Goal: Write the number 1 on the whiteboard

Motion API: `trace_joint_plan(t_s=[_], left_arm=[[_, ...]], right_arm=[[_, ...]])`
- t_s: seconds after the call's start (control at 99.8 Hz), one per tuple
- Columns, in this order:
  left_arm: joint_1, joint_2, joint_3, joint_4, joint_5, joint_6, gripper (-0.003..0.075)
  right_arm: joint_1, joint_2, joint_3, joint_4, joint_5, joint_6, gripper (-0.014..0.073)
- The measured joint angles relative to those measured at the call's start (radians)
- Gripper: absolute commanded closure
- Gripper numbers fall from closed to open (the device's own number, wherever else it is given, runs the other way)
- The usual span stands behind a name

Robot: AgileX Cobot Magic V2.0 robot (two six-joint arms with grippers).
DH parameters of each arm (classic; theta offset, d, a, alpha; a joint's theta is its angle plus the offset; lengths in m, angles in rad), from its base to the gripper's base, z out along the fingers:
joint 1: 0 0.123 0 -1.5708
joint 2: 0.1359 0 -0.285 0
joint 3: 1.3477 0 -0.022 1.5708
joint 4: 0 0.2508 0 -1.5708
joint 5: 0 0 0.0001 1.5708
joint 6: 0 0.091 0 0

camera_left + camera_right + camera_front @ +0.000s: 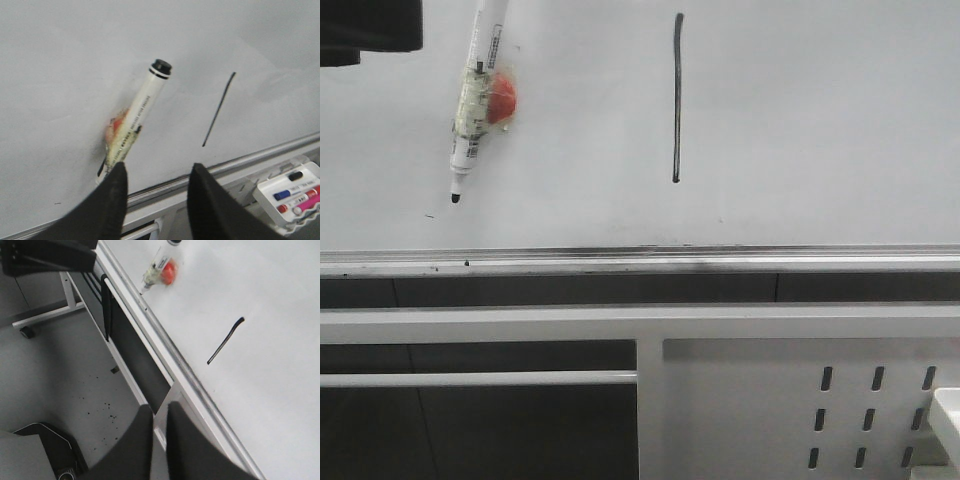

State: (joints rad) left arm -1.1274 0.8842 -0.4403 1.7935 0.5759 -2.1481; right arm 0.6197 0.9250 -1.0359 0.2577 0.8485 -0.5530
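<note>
The whiteboard [820,120] fills the upper front view, with its silver ledge [640,262] along the lower edge. The number 1 [677,98] is a thin black vertical stroke right of centre; it also shows in the left wrist view [218,110] and the right wrist view [225,340]. A white marker pen [475,100] with a red blob on its side clings to the board at the left, tip down. My left gripper [157,172] is open and empty, just short of the pen [140,115]. My right gripper [159,410] is slightly open and empty, below the ledge.
A white perforated metal panel [870,410] and frame rails [480,379] sit under the board. A tray of spare markers [292,192] stands below the ledge to the right. A dark part of the left arm [370,25] shows at the top left.
</note>
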Motion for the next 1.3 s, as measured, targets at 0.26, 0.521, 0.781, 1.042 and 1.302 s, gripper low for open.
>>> trace_joint_plan(t_s=[0.26,0.521,0.781,1.042,1.302], left_arm=[[0.000,-0.168,0.045,0.004,-0.159,0.188,0.0740],[0.000,-0.205,0.066,0.015,-0.298,0.349,0.0740],[0.000,-0.205,0.068,0.019,-0.329,0.356,0.0740],[0.000,-0.205,0.068,0.022,-0.331,0.356,0.0740],[0.058,-0.257,0.068,0.023,-0.368,0.356,0.0740]], right_arm=[[0.000,-0.248,0.248,0.000,-0.087,0.023,0.0662],[0.000,-0.537,0.460,0.000,-0.206,0.032,0.0662],[0.000,-0.613,0.518,0.070,-0.212,0.033,0.0663],[0.000,-0.613,0.518,0.085,-0.213,0.034,0.0664],[0.000,-0.613,0.518,0.087,-0.213,0.034,0.0663]])
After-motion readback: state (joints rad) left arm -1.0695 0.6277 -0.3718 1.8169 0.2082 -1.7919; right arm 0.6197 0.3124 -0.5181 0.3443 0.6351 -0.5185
